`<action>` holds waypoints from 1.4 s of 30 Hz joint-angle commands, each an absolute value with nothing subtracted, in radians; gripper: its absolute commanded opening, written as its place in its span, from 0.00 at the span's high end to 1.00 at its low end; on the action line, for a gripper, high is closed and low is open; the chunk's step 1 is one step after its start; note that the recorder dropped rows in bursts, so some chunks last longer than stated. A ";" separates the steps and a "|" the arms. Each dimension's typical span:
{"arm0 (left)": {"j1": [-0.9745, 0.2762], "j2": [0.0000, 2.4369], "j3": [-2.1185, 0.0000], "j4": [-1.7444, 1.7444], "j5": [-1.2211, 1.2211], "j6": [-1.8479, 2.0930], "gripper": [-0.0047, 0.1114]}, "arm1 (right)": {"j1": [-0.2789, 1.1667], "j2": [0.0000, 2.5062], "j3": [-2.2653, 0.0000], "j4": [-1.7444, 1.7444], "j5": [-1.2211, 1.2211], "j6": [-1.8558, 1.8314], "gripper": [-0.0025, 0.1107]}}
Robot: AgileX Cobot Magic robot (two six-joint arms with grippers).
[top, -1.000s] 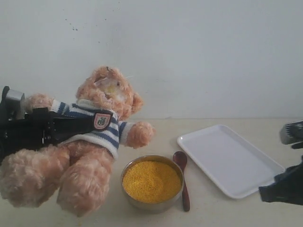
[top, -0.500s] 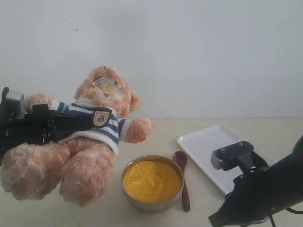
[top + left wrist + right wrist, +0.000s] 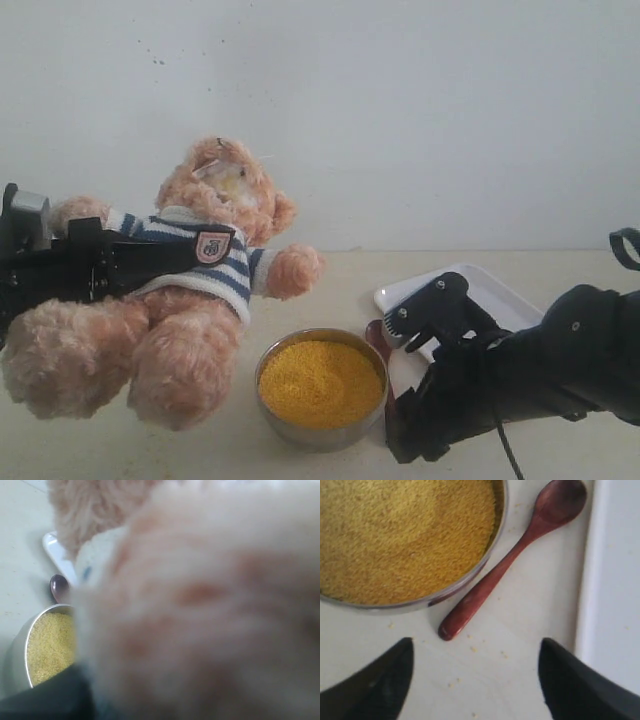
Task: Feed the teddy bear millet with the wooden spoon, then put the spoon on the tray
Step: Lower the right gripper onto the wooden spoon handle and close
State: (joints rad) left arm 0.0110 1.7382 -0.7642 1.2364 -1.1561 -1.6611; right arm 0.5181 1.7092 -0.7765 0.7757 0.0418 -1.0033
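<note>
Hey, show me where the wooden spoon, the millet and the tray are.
wooden spoon (image 3: 492,577), right wrist view, middle of its handle.
millet (image 3: 405,530), right wrist view, middle of the yellow grain.
tray (image 3: 615,580), right wrist view, bare white floor beside its rim.

Both arms are black with a matte surface. The right arm has bulky, rounded segments, and a thin black cable runs under it. Its two fingers are black, broad at the base and narrow toward blunt tips. The left arm looks more boxy, and a light grey block sits on it.
</note>
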 commanded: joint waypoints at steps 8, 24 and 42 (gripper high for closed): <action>0.002 1.734 -0.762 1.218 -1.169 -1.659 0.93 | 0.521 1.711 -0.780 0.778 -0.011 -0.873 0.39; 0.002 1.734 -0.762 1.216 -1.174 -1.658 0.93 | 0.568 1.906 -0.840 0.775 -0.127 -0.881 0.39; 0.002 1.734 -0.762 1.215 -1.180 -1.660 0.93 | 0.568 1.967 -0.840 0.775 -0.172 -0.759 0.57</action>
